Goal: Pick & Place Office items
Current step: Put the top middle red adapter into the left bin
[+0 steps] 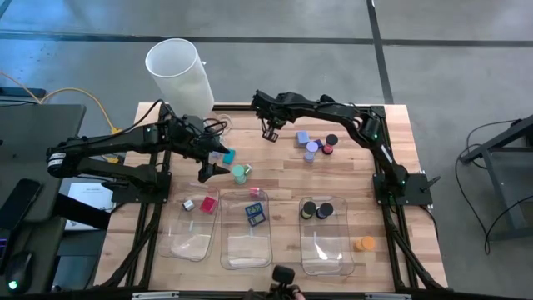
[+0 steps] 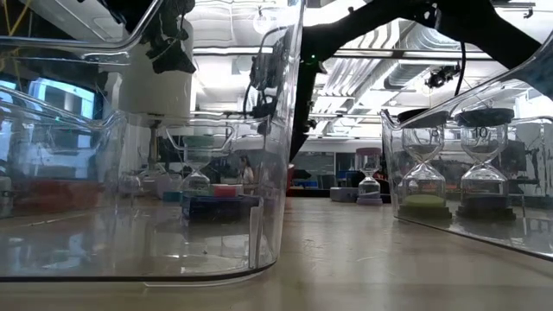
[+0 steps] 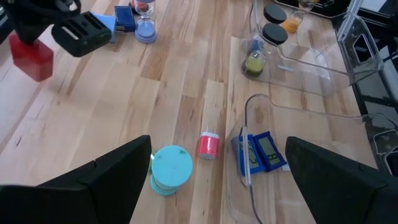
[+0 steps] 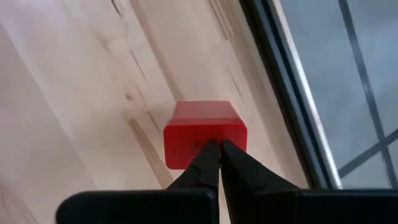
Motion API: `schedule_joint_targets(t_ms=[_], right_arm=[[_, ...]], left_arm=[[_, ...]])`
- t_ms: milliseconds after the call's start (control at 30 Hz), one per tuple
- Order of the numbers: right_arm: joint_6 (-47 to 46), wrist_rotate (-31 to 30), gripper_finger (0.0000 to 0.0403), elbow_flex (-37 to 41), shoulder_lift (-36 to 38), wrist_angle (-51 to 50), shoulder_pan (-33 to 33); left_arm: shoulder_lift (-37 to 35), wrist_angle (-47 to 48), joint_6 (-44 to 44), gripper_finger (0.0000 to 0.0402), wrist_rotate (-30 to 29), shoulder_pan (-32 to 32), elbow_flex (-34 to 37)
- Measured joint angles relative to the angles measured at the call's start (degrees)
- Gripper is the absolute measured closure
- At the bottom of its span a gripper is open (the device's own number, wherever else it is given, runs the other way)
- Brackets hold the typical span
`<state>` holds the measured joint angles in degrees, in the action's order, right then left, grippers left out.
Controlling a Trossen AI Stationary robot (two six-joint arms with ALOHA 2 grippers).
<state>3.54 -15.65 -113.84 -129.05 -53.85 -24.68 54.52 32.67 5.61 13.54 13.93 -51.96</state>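
A red cube (image 4: pixel 205 127) rests on the wood near the table's far edge and also shows in the left wrist view (image 3: pixel 30 57). My right gripper (image 4: pixel 216 149) (image 1: pixel 271 132) points steeply down at it, shut, with its tips in front of the cube's near face. My left gripper (image 1: pixel 215 163) (image 3: pixel 217 183) hovers open over the table's left middle. Below it stand a teal-capped sand timer (image 3: pixel 171 168) and a small pink piece (image 3: pixel 208 144). A blue block (image 1: pixel 226 156) lies beside it. My right gripper's shut fingertips (image 4: pixel 208 155) come from above at a slant and stand before the red cube's near face (image 4: pixel 186 146). I cannot tell whether they touch it. The cube looks to be sitting on the table.
Three clear trays line the near edge: the left one (image 1: pixel 196 242) holds pink and silver pieces, the middle one (image 1: pixel 246 250) blue blocks (image 3: pixel 261 152), the right one (image 1: pixel 329 254) two black-capped timers. An orange cap (image 1: pixel 364 243) lies beside it. Blue, purple, black and red pieces (image 1: pixel 315 144) cluster far right. A tall white cylinder (image 1: pixel 179 75) stands far left.
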Motion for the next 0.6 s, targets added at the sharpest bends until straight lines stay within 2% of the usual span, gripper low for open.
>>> schedule_joint_targets(t_ms=[333, 600], right_arm=[[1.3, -4.1, 0.0401, -0.1, 1.8, -2.8, 2.5], [1.4, -7.3, 0.0401, -0.1, 11.4, -4.5, 8.1]], left_arm=[[0.0, 0.4, 0.0, 0.0039, -0.2, 0.0, 0.0], [0.0, 0.4, -1.1, 0.0039, -0.3, 0.0, 0.0]])
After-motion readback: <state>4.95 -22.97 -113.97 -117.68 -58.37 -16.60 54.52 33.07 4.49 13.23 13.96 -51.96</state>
